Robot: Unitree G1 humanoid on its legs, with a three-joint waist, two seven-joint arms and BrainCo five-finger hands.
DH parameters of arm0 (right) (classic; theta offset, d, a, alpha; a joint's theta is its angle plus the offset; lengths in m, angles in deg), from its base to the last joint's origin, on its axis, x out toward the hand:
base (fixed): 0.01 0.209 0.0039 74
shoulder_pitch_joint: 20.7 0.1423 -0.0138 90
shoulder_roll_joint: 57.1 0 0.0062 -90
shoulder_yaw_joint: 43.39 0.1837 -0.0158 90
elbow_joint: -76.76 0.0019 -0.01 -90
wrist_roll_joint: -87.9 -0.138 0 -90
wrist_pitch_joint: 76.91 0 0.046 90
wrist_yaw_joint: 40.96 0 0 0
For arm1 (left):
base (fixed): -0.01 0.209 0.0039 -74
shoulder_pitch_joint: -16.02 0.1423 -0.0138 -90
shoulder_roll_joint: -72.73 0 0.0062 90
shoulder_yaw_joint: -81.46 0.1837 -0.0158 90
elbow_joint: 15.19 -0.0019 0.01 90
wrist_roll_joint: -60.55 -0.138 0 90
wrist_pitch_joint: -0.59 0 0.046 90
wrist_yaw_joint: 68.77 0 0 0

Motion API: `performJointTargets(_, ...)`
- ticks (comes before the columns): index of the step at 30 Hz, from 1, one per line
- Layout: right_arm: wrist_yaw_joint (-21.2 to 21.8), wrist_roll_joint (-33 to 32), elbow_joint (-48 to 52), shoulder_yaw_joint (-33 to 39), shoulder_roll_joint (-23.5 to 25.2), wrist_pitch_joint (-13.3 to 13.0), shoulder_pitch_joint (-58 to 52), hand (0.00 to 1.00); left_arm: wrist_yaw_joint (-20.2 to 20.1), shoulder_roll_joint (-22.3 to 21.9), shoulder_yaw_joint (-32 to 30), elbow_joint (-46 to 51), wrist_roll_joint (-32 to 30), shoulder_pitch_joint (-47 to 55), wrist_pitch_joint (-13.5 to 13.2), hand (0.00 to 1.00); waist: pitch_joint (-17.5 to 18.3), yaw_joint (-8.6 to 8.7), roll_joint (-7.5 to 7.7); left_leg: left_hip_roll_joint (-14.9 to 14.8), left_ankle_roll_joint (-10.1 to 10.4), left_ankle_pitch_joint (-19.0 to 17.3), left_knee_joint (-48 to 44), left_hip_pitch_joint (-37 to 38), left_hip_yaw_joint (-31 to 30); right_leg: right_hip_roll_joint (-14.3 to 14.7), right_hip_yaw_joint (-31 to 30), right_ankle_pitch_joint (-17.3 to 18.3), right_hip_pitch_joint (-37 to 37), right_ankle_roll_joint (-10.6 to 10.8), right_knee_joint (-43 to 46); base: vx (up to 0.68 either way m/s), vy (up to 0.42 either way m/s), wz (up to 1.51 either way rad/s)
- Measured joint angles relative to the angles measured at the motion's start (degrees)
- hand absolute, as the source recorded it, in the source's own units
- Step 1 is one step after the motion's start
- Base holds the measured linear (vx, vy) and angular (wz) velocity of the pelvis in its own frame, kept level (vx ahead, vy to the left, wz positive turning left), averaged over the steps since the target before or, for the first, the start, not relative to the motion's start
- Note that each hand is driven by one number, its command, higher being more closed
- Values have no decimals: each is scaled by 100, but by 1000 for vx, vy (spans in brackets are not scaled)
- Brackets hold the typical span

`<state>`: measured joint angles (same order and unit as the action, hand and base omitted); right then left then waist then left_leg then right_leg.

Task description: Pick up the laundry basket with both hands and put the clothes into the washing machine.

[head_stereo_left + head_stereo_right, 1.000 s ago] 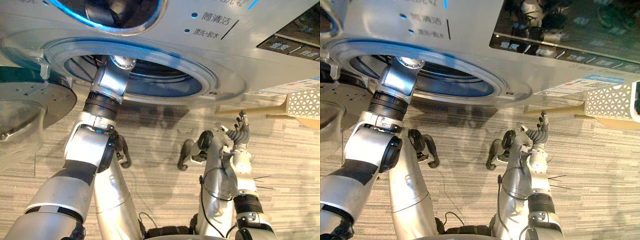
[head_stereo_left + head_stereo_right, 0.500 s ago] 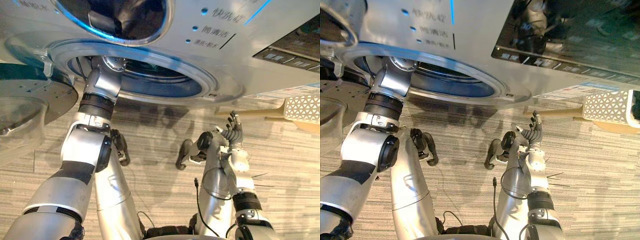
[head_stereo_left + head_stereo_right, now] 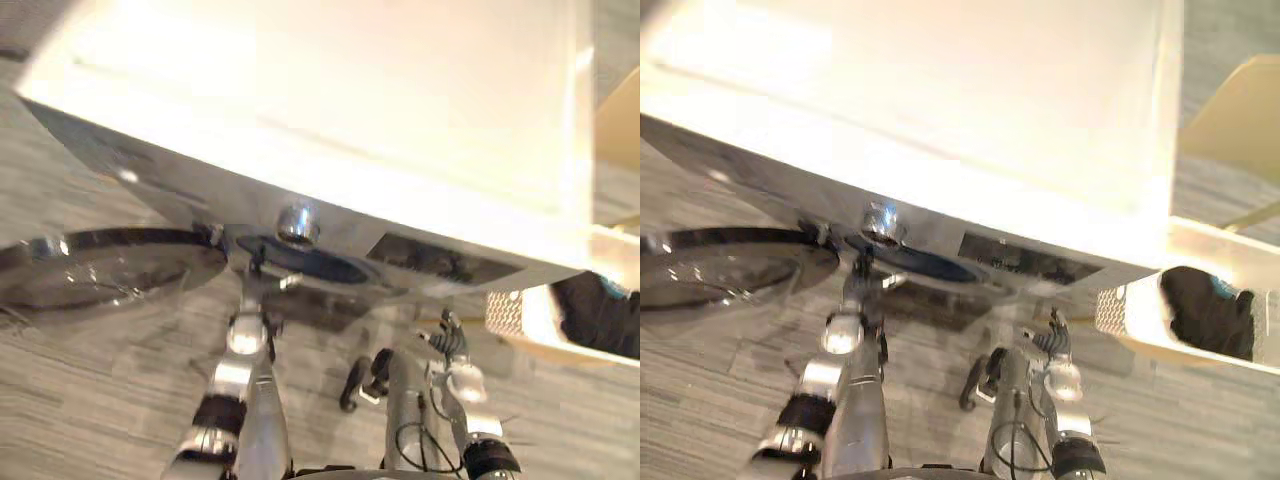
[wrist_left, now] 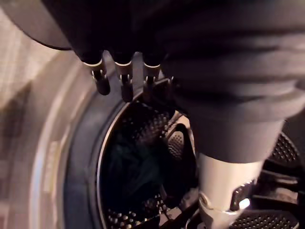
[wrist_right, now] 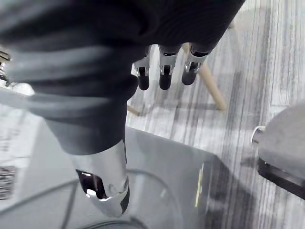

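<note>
Your left hand (image 4: 125, 82) hangs at the mouth of the washing machine (image 3: 330, 110) drum (image 4: 159, 131), fingers loose and empty. Your right hand (image 5: 164, 76), fingers likewise slack and holding nothing, hovers before the machine's front. The laundry basket (image 3: 1128, 315) sits off to the right, dark clothes (image 3: 1205, 310) inside it

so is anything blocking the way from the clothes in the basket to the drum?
Nothing external: the door is swung open. Only the left hand, open and empty, sits at the drum mouth.
</note>
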<state>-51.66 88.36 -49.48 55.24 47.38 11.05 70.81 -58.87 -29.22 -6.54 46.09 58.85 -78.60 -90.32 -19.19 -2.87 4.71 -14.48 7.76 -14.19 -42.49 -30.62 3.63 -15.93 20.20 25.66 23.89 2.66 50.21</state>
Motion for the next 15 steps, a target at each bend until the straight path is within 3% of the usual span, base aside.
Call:
performJointTargets(4, 96, 85, -610, 6, -29, 15, -118, 0, -130, -1, -58, -1083, -24, 350, -3, 0, 286, 29, -117, 151, -62, 380, 1103, 831, 249, 94, 59, -463, -711, 142, -1090, 122, 62, -3)
performJointTargets(6, 100, 128, -1158, 0, -104, 16, -89, 0, -225, 21, -275, -1749, -69, 460, 7, 0, 470, 50, -214, 256, -112, 729, 1941, 1299, 426, 211, 74, -871, -1076, 229, -1942, 78, 75, -13)
performJointTargets(11, 106, 134, -1703, 11, -319, 15, -92, 0, -224, 220, -448, -2326, -192, 621, 4, 0, 662, 68, -364, 455, -160, 1408, 3496, 2249, 636, 472, 142, -1682, -1888, 337, -3521, 93, 80, -10)
performJointTargets(15, 129, 242, -1927, 109, -348, 14, -95, 0, -240, 302, -453, -2549, -392, 680, -6, 0, 821, 77, -343, 557, -174, 1514, 3930, 2699, 815, 583, 52, -1992, -2287, 408, -4148, 57, 54, -19)
